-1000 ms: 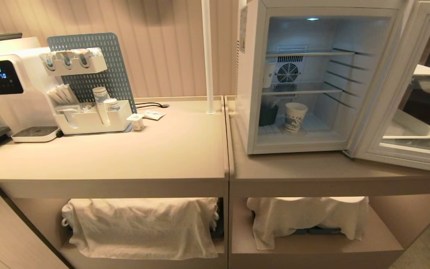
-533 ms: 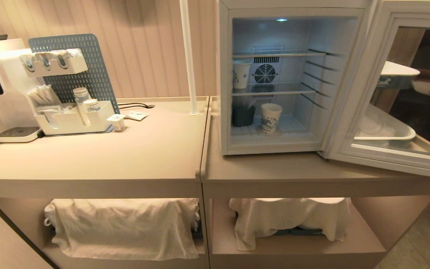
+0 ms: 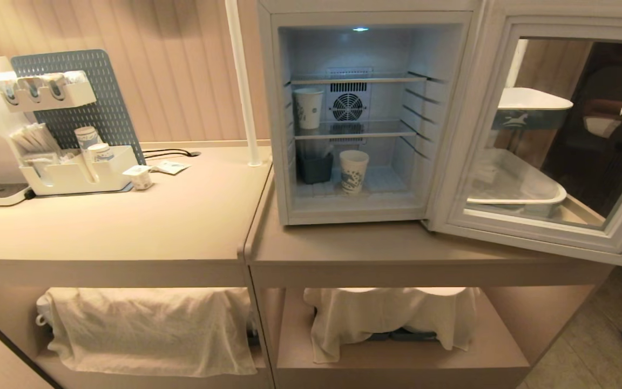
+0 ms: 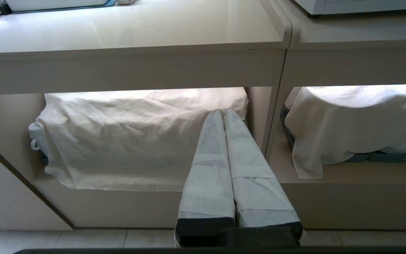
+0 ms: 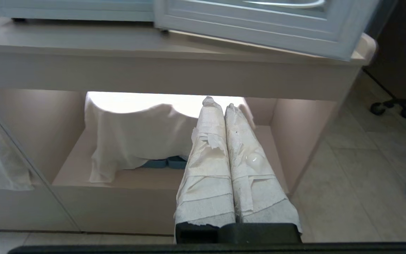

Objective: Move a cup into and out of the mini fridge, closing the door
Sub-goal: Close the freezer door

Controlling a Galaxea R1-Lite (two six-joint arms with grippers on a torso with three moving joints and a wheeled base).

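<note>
White box-shaped mini fridge (image 3: 278,135) on beige counter (image 3: 181,227); white-framed glass door (image 3: 548,227) swung wide open. Blue-patterned white paper cup (image 3: 353,170) upright on fridge floor. Left gripper (image 4: 223,113) and right gripper (image 5: 215,102) empty, fingers pressed together, below counter level.
</note>
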